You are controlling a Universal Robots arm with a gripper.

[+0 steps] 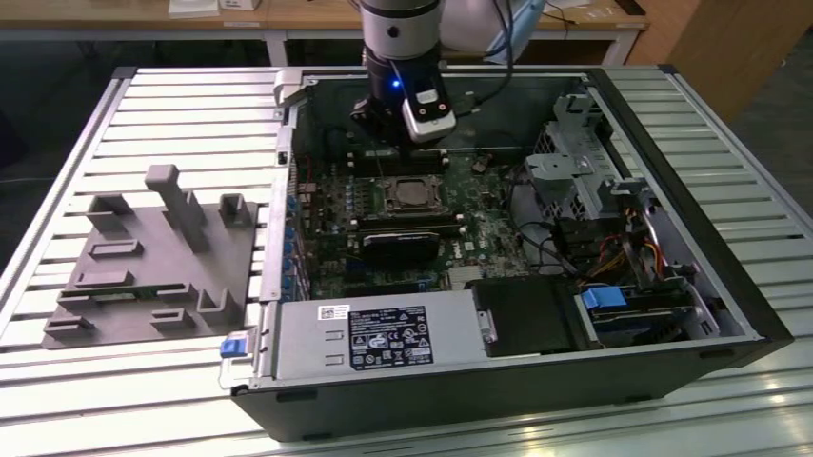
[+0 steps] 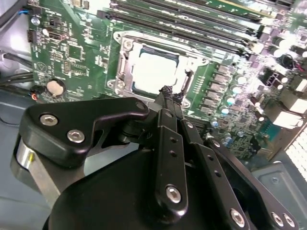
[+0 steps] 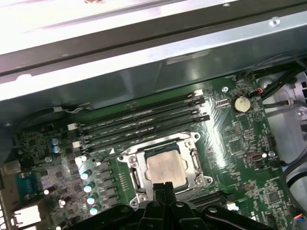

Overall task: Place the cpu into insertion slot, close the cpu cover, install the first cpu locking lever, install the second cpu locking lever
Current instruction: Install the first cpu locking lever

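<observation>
The cpu (image 1: pixel 409 195), a pale silver square, lies flat in the insertion slot (image 3: pixel 125 161) on the green motherboard, and shows in both wrist views (image 2: pixel 156 71) (image 3: pixel 165 170). The cpu cover (image 3: pixel 194 160), a silver frame, lies down around the chip's edges. A thin metal lever (image 2: pixel 186 80) runs along one side of the socket; I cannot tell whether it is latched. My gripper (image 1: pixel 381 143) hangs just above the socket's edge with its black fingertips (image 2: pixel 168 92) pressed together and nothing between them; the tips also show in the first wrist view (image 3: pixel 163 188).
Long black memory slots (image 3: pixel 144 120) lie beside the socket. A dark rectangular part (image 1: pixel 400 244), the power supply (image 1: pixel 368 338) and a drive cage (image 1: pixel 584 162) fill the open case. A grey fixture block (image 1: pixel 152 252) stands on the slatted table at the exterior view's left.
</observation>
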